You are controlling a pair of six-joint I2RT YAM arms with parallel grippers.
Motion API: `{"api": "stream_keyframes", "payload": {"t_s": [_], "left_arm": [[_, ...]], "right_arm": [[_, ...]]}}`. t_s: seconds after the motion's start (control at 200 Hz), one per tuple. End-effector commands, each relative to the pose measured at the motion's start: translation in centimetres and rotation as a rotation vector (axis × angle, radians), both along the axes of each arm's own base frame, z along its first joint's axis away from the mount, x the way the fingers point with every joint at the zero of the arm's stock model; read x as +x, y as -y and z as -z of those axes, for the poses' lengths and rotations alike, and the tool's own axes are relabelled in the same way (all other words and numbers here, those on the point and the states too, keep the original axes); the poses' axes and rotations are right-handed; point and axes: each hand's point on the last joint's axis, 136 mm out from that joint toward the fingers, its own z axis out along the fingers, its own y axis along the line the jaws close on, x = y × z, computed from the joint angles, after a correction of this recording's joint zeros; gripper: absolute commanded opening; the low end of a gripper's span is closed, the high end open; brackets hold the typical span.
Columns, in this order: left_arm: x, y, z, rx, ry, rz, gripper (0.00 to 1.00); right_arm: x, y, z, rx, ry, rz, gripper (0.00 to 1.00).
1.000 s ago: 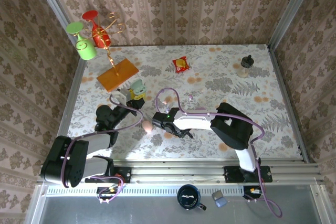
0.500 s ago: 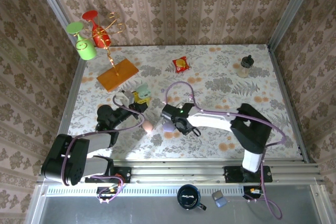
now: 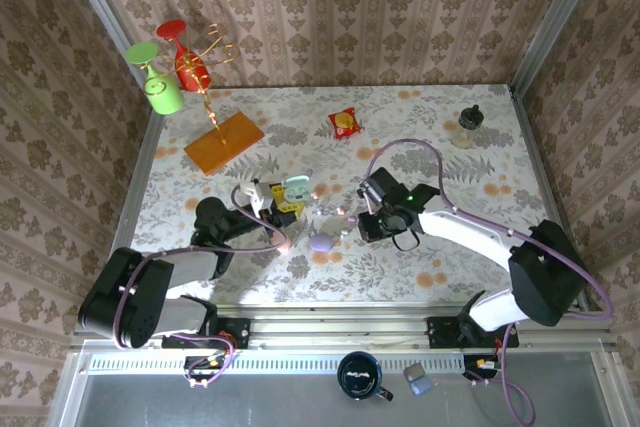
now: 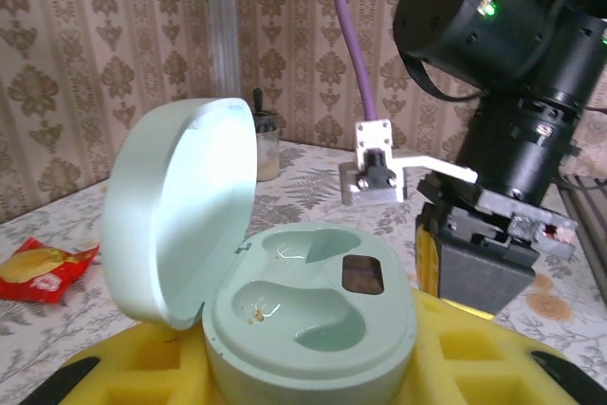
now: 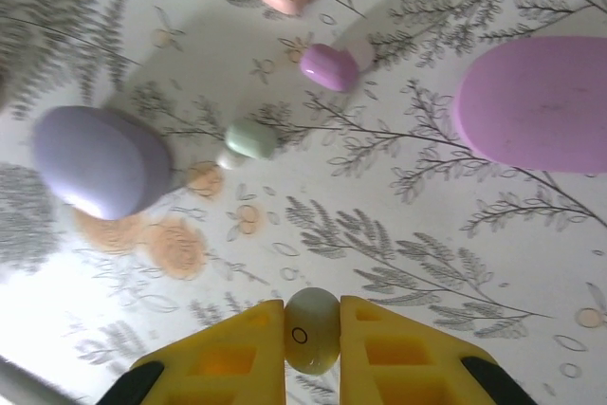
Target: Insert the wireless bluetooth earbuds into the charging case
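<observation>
floral table (image 5: 427, 234); right gripper (image 5: 312, 340) pinches pale earbud (image 5: 312, 324) stamped with a ring

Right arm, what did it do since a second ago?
The right gripper swung right, pinching a pale green bean-sized earbud. The left gripper, holding the open mint-green charging case, slid right too. The red snack packet stayed put.

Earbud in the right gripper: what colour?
The earbud is pale yellowish-green; the right wrist view shows it best.

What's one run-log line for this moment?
left gripper: shut on open, empty mint case | right gripper: shut on pale earbud | earbud not yet inserted
</observation>
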Motion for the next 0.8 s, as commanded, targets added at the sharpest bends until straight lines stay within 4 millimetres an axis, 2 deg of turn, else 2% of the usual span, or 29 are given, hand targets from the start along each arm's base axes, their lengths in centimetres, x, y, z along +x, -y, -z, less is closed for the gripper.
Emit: {"api": "stream_keyframes", "payload": {"t_s": [0.0, 0.24, 0.53, 0.73, 0.745, 0.795], "left_arm": [[-1.0, 1.1, -1.2, -0.006, 0.062, 0.087, 0.34], [-1.2, 1.5, -0.7, 0.004, 0.056, 0.103, 0.34], [-0.9, 1.5, 0.0, 0.016, 0.045, 0.096, 0.34], [-1.0, 1.6, 0.1, 0.019, 0.053, 0.102, 0.34], [-1.8, 2.2, 0.1, 0.020, 0.053, 0.132, 0.34], [-2.0, 2.3, 0.2, 0.022, 0.057, 0.146, 0.34]], "right_arm": [[-0.4, -2.0, -3.3, 0.201, 0.012, -0.033, 0.18], [-0.4, -3.6, -8.1, 0.354, 0.056, -0.050, 0.16], [0.2, -4.8, -11.6, 0.410, 0.095, -0.066, 0.16], [-0.7, -6.7, -14.0, 0.419, 0.158, -0.216, 0.17], [-0.8, -6.9, -14.2, 0.422, 0.165, -0.229, 0.17], [-1.0, -7.6, -14.7, 0.428, 0.181, -0.269, 0.17]]}}
